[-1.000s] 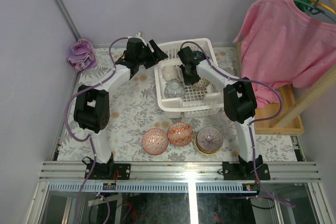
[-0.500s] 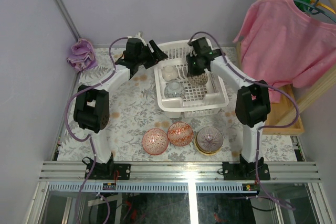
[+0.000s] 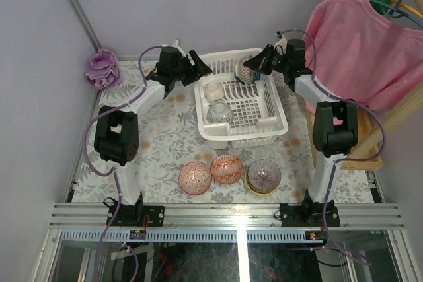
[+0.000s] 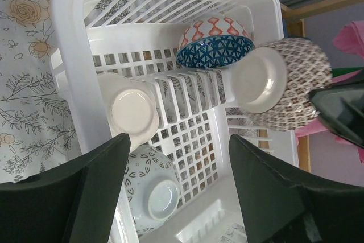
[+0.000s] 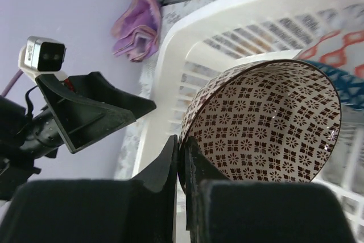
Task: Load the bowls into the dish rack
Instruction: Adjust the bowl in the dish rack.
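Note:
The white dish rack (image 3: 241, 138) stands at the table's far middle. My right gripper (image 3: 256, 64) is shut on the rim of a brown-patterned bowl (image 3: 245, 72), held on edge over the rack's far side. In the right wrist view the fingers (image 5: 182, 160) pinch that bowl (image 5: 267, 118). My left gripper (image 3: 198, 67) is open and empty above the rack's far left corner. In the rack (image 4: 74, 72) lie a whitish bowl (image 4: 133, 112), a pale patterned bowl (image 4: 151, 189) and a blue netted bowl (image 4: 215, 41). A pink-red bowl (image 3: 195, 177), a red patterned bowl (image 3: 227, 168) and a tan-yellow bowl (image 3: 264, 175) sit on the table in front.
A purple cloth (image 3: 102, 69) lies at the far left corner by the wall. A pink shirt (image 3: 360, 51) hangs on a wooden stand at the right, close behind my right arm. The tablecloth is floral.
My right gripper has swung from over the rack's middle back and to the right, carrying the brown-patterned bowl to the rack's far side. The left arm has barely moved.

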Robot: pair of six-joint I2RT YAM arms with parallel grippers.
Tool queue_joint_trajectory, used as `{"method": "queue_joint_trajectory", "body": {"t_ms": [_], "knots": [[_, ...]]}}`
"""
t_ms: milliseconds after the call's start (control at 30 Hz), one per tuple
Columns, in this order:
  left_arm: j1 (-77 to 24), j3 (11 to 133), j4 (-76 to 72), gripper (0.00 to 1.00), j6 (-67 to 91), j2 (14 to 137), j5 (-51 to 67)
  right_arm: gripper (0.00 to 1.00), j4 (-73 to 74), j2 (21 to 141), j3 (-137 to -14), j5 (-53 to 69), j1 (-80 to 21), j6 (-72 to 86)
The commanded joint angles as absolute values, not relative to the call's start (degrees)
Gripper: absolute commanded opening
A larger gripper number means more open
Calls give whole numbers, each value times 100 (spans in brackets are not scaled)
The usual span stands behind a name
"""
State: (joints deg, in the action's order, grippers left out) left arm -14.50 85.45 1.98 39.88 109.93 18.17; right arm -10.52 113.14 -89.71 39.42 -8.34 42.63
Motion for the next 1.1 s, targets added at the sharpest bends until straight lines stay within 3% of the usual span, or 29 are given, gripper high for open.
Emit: {"method": "queue_joint_trajectory", "body": {"t_ms": [0,433,1067], "knots": [[-1393,8640,750,71,3758,11273,1744,0,-3422,11529,-8717,5125,-914,5895],[-1544,8888,906,70,3696,11422,1678,0,-3415,11946,-8420,5191,-873,6108],[-2155,9968,1497,70,3630,11748,1544,3,-225,12303,-9279,4615,-738,4291]]}}
